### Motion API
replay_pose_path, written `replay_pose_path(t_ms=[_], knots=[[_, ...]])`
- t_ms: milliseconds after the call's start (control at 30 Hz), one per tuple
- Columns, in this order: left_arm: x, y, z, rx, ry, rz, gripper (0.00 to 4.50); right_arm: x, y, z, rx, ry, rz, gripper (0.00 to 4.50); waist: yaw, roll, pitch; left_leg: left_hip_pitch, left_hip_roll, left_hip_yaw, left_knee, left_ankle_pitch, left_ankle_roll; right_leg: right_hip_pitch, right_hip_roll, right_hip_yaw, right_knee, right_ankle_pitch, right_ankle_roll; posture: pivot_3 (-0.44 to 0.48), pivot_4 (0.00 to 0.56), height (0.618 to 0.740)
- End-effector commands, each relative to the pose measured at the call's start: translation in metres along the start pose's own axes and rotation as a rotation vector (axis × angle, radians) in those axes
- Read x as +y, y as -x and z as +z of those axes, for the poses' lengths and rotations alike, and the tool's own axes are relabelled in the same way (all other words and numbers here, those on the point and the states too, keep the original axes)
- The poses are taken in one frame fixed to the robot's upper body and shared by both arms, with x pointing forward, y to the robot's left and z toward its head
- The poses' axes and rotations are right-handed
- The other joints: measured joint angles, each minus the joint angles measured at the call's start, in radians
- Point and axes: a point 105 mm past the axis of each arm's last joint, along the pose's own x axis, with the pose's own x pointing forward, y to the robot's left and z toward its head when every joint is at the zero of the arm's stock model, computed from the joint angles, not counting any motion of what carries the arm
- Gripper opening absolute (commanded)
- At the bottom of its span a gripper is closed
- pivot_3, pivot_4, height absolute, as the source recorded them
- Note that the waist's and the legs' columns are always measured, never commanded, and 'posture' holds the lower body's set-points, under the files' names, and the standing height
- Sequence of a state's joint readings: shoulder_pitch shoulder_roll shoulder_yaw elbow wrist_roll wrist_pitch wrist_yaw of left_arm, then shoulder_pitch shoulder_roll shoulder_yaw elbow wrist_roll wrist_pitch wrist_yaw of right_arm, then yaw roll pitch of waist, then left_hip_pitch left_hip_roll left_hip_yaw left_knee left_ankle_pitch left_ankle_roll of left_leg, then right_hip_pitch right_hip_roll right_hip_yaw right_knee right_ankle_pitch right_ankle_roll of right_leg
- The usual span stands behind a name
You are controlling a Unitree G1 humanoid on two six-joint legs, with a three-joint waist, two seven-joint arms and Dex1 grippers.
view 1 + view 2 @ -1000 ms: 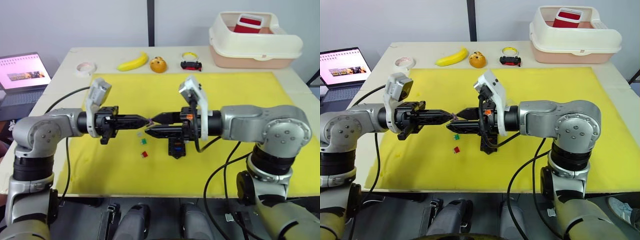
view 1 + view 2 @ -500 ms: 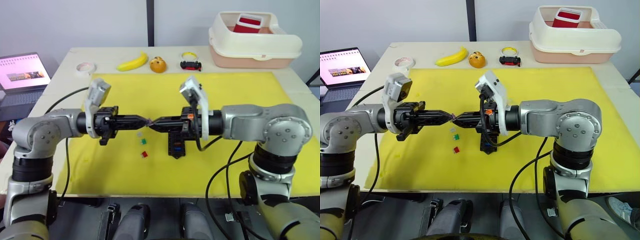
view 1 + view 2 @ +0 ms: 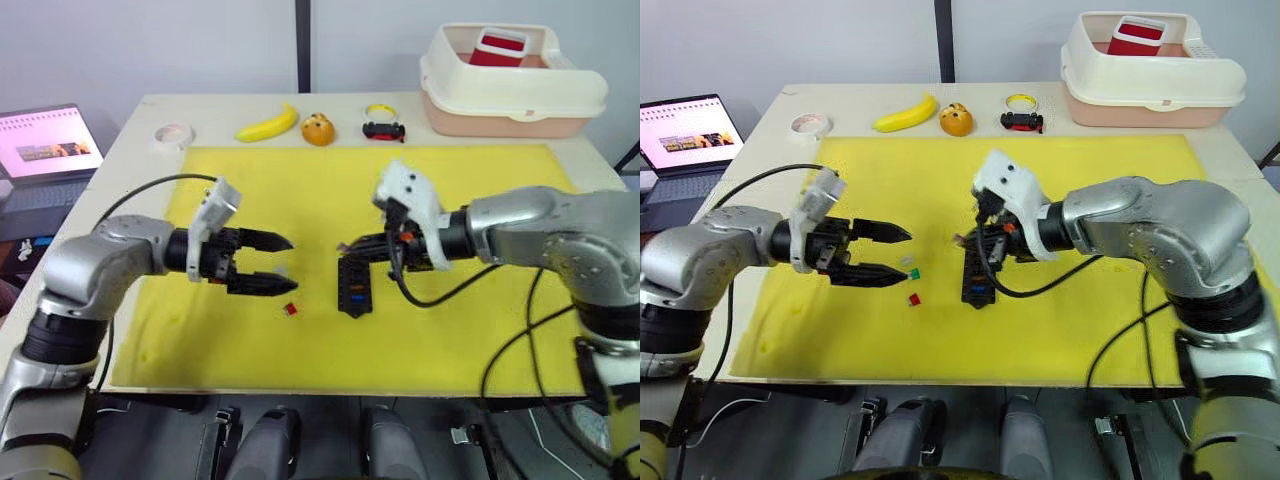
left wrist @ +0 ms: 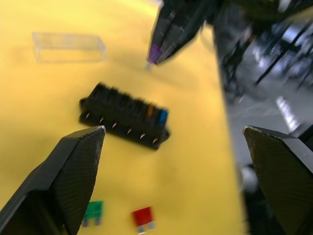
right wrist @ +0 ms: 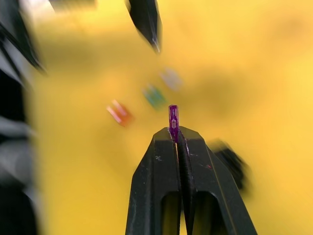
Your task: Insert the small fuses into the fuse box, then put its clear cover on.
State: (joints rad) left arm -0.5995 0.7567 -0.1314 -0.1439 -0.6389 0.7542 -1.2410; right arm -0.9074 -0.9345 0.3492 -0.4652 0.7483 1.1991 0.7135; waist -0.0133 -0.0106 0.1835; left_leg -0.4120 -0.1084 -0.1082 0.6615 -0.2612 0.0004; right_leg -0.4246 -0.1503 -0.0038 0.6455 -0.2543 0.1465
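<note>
One purple fuse (image 5: pixel 173 117) sits pinched upright between the closed tips of the right gripper (image 5: pixel 175 137), its top poking out above them. Seen from the head, the right gripper (image 3: pixel 970 240) hangs just above the far end of the fuse box (image 3: pixel 976 275), which lies on the yellow mat (image 3: pixel 1090 190) with its long axis running away from the robot, near end toward the table edge. From the left wrist, the box (image 4: pixel 124 116) shows an orange and a blue fuse already seated at one end, with the other slots dark and apparently empty, and the held fuse (image 4: pixel 154 54) hovers above and a little past the row. That is the relation the next move turns on: the fuse is above the box but not yet lined up with a free slot, so the right arm, much the nearer of the two, would have to bring it down with its blades along the slot. The left gripper (image 3: pixel 272 263) is spread wide and holds nothing, hovering to the left of the box with its tips pointing toward it. Just past those tips, a pale fuse (image 3: pixel 905 261), a green fuse (image 3: pixel 914 272) and a red fuse (image 3: pixel 912 298) lie loose on the mat, close together. The clear cover (image 4: pixel 68 47) rests flat on the mat beyond the box, apart from it, waiting for the last step.
</note>
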Motion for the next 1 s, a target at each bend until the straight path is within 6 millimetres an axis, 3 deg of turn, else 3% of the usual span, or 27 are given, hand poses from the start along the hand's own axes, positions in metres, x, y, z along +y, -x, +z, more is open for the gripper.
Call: replay_pose_path(t_ms=[33, 333, 467, 1000], knots=[[0.006, -0.015, -0.016, 0.088, -0.149, 0.02, 4.47, -0.001, -0.003, -0.002, 0.033, 0.164, 0.017, 0.0, -0.003, 0.0, 0.0, 0.0, 0.0, 0.0, 0.0, 0.0, 0.0, 0.0, 0.0, 0.0, 0.0, 0.0, 0.0, 0.0, 0.15, 0.74], [0.019, -0.038, -0.034, 0.142, -0.297, 0.035, 4.47, -0.006, -0.014, -0.012, 0.09, 0.233, 0.049, 0.0, 0.003, 0.0, 0.0, 0.0, 0.0, 0.0, 0.0, 0.0, 0.0, 0.0, 0.0, 0.0, 0.0, 0.0, 0.0, 0.0, 0.15, 0.74], [0.023, -0.049, -0.033, 0.123, -0.326, 0.035, 4.47, -0.004, -0.016, -0.013, 0.1, 0.241, 0.064, 0.0, 0.003, 0.0, 0.0, 0.0, 0.0, -0.001, 0.0, 0.0, 0.0, 0.0, 0.0, 0.0, 0.0, 0.0, 0.0, 0.0, 0.15, 0.74], [0.024, -0.062, -0.036, 0.132, -0.366, 0.033, 4.47, 0.002, -0.02, -0.018, 0.129, 0.27, 0.099, 0.0, 0.002, 0.0, 0.0, 0.0, 0.0, -0.001, 0.0, 0.0, 0.0, 0.0, 0.0, 0.0, 0.0, 0.0, 0.0, 0.0, 0.15, 0.74]])
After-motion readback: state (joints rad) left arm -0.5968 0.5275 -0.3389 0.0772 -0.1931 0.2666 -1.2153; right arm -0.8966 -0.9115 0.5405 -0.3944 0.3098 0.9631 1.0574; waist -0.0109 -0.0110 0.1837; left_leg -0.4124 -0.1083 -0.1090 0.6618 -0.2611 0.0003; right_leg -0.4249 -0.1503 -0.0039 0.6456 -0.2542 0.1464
